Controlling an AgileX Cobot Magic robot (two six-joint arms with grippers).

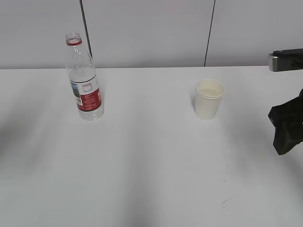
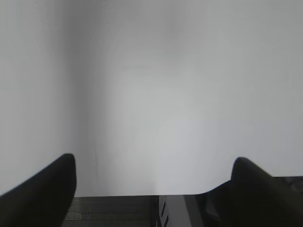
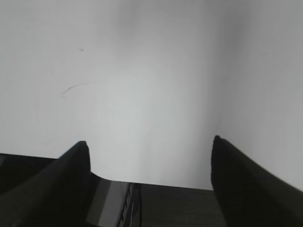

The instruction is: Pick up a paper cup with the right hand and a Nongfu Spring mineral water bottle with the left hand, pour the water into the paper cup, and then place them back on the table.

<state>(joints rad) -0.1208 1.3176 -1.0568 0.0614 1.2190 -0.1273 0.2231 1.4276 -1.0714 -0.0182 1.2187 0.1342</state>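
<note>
The paper cup stands upright toward the table's far edge, well apart from the uncapped Nongfu Spring mineral water bottle at far left, while the left gripper and right gripper both gape wide, holding nothing.

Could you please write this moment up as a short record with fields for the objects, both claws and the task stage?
bottle: Nongfu Spring mineral water bottle upright, uncapped, left on the table
cup: paper cup upright, right of centre, apart from the bottle
left claw: open, empty, over bare table
right claw: open, empty, its arm at the exterior view's right edge
stage: nothing grasped
</note>
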